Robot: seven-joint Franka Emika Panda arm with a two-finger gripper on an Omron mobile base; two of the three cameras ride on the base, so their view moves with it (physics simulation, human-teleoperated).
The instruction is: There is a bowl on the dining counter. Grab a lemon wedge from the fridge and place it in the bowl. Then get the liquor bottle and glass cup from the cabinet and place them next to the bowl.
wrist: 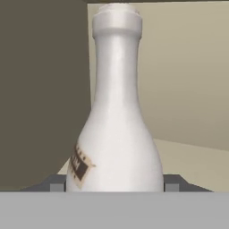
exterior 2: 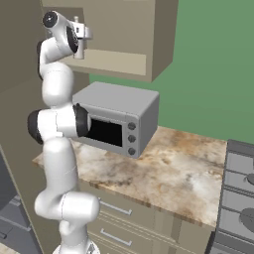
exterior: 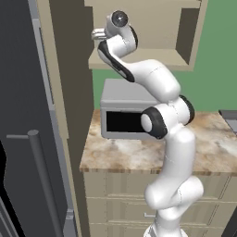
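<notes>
Pale liquor bottle [wrist: 117, 120] stands upright inside the cabinet [exterior: 185, 34], straddled by the gripper [wrist: 115, 184] fingers, grasp unconfirmed.

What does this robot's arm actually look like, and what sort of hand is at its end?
The arm is a chain of smooth, rounded glossy white segments with black bands at the joints. No cables or markings show. A round dark cap sits at the top wrist joint. At its end is a small light-grey gripper with two jaws; their dark grey, blocky tips show in the hand view.
</notes>
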